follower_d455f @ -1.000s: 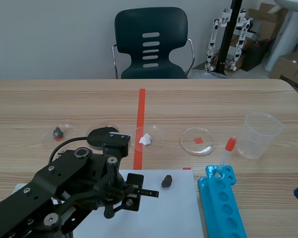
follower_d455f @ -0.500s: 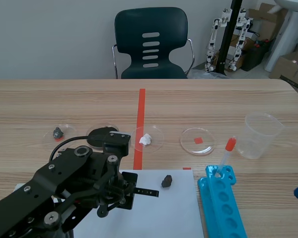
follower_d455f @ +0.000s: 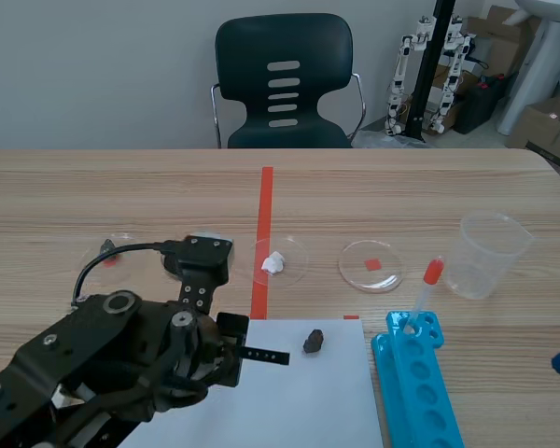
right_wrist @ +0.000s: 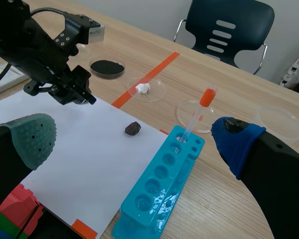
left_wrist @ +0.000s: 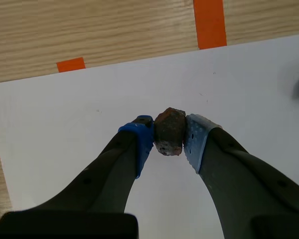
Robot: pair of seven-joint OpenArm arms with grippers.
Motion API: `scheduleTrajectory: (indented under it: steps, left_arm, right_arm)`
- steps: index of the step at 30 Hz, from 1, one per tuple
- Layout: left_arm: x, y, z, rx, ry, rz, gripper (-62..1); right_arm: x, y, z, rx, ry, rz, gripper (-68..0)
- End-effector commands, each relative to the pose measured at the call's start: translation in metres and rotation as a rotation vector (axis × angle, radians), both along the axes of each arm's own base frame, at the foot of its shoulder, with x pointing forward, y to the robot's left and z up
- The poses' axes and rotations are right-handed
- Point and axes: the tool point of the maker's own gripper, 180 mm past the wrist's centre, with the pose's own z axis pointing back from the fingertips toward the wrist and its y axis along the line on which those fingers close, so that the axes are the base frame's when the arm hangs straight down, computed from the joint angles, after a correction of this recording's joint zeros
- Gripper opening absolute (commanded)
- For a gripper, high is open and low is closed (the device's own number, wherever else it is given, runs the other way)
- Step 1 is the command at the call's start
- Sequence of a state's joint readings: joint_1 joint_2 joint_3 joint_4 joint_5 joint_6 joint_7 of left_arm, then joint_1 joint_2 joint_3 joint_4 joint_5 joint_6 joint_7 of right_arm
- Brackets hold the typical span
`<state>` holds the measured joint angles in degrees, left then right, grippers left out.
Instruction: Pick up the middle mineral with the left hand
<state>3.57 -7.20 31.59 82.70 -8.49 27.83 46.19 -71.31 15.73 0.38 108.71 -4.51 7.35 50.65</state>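
holding a small brown rock [left_wrist: 169,127] in the left gripper [left_wrist: 168,140], narrowed onto it and pinching it at the very tips of the blue pads [left_wrist: 142,137]. judged to be the task's middle mineral, so already grasped, hanging over the white sheet [left_wrist: 65,124] at the near edge of the tabletop [follower_d455f: 429,187], left of middle; cannot tell whether clear of the paper or touching it.

looks rough, hard and lumpy; probably light for this gripper and in no danger of crushing, yet apt to twist or roll out of a tip pinch on such uneven faces. best taken across the two broad flanks, as here, with the bulk seated a little deeper between the pads; calls for a slow, straight lift.

leaves a second, darker rock [follower_d455f: 313,341] lying on the sheet to the right, well apart from the grip. farther off, a white lump [follower_d455f: 274,263] in a clear dish [follower_d455f: 299,252] and an empty dish [follower_d455f: 355,275] to its right. at the near right, nothing held in the right gripper [right_wrist: 134,142], spread wide.
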Motion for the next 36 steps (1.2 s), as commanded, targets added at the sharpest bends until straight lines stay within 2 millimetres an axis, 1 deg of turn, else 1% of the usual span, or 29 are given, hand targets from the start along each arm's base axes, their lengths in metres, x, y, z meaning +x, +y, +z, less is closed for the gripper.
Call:
scheduleTrajectory:
  steps: [1, 6, 11, 14, 18, 24, 27, 32, 36]
  left_arm:
    - [0.010, 0.002, 0.022, -0.011, -0.102, -0.011, -52.4]
    - [0.015, 0.013, 0.059, -0.018, -0.290, -0.049, -52.4]
    - [0.011, 0.023, 0.091, -0.042, -0.448, -0.109, -52.3]
    - [0.002, 0.020, 0.105, -0.082, -0.502, -0.209, -52.4]
    - [-0.016, 0.013, 0.131, -0.137, -0.594, -0.335, -52.4]
    - [-0.044, 0.007, 0.168, -0.237, -0.704, -0.416, -52.4]
    - [-0.060, 0.001, 0.175, -0.269, -0.716, -0.455, -52.4]
    - [-0.092, -0.016, 0.172, -0.280, -0.703, -0.603, -52.4]
    - [-0.104, -0.019, 0.169, -0.290, -0.690, -0.619, -52.4]
  right_arm:
    - [0.004, 0.000, 0.009, 0.014, -0.033, -0.004, 0.4]
    - [0.004, 0.000, 0.010, 0.015, -0.033, -0.004, 0.4]
    - [0.004, 0.000, 0.009, 0.014, -0.033, -0.004, 0.4]
    - [0.004, 0.000, 0.009, 0.014, -0.033, -0.004, 0.4]
    - [0.004, 0.000, 0.009, 0.014, -0.033, -0.004, 0.4]
    - [0.004, 0.000, 0.010, 0.015, -0.033, -0.004, 0.4]
    - [0.004, 0.000, 0.010, 0.015, -0.033, -0.004, 0.4]
    - [0.004, 0.000, 0.009, 0.014, -0.033, -0.004, 0.4]
    - [0.004, 0.000, 0.010, 0.015, -0.033, -0.004, 0.4]
